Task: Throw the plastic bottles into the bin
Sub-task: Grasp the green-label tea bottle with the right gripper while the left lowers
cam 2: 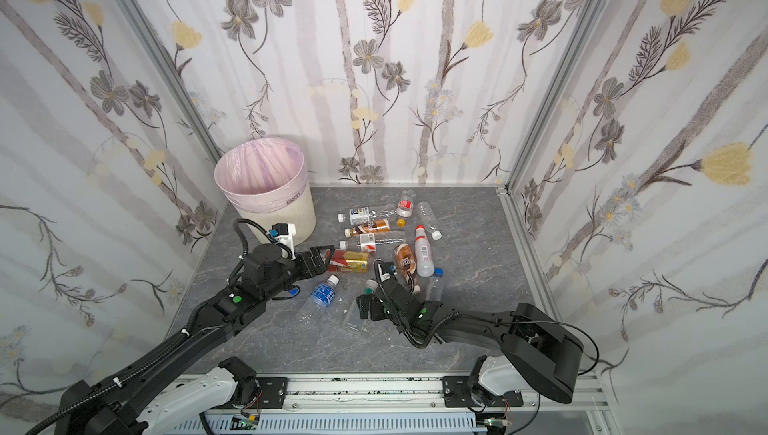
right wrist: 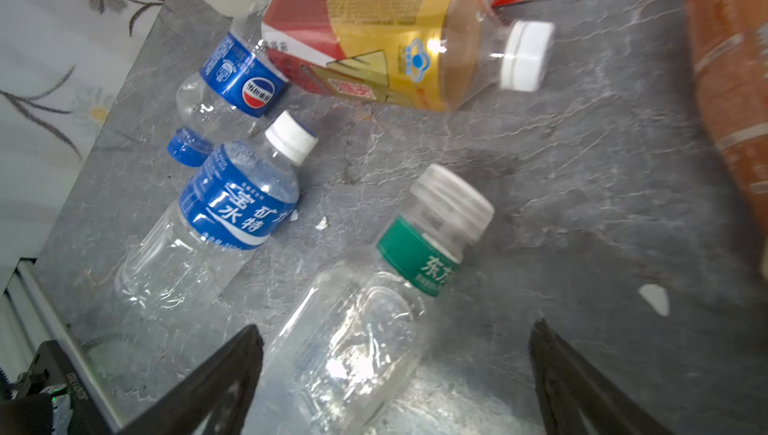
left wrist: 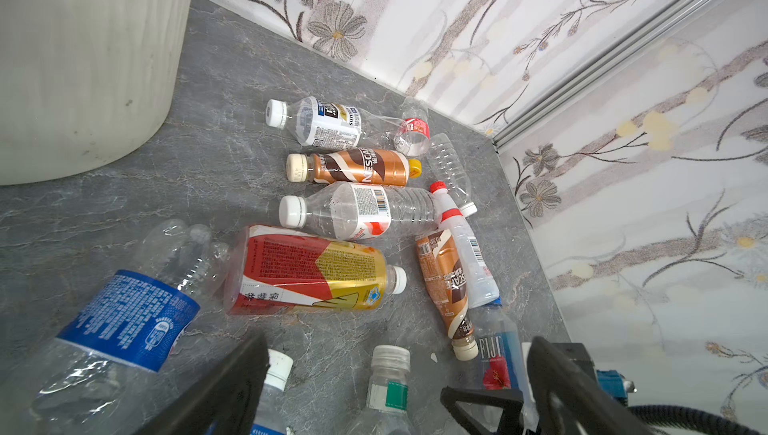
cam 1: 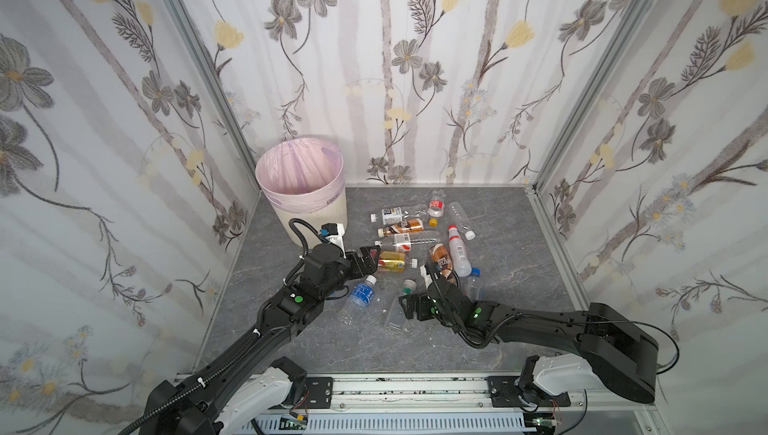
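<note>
Plastic bottles (cam 1: 405, 241) are lying scattered across the middle of the grey tabletop (cam 1: 519, 287). The bin (cam 1: 322, 214) is standing upright in the rear left corner, well apart from your working arm, and no bottle is showing inside its pink liner in both top views. Your right end effector (right wrist: 397, 329) is hanging wide open and holding nothing, its jaws straddling the lower body of the clear green-banded bottle (right wrist: 374, 300) with a gap on each side. Be lining the jaws up square across the body, below the green band, before closing. I am guessing the thin clear plastic is going to crumple and slip sideways if you are pinching off-centre or near the tapering neck. Be closing slowly, and be lowering far enough that the fingers are reaching past the bottle's midline. The blue-labelled bottle (right wrist: 216, 221) is lying just beside it, so be watching the finger on that side. Your left end effector (cam 1: 371, 258) is also gaping open and empty, hovering by the base of the red-and-gold bottle (cam 1: 391, 261). That arm is sitting between your right arm and the bin, so be planning a high carry, or be moving it aside first.
</note>
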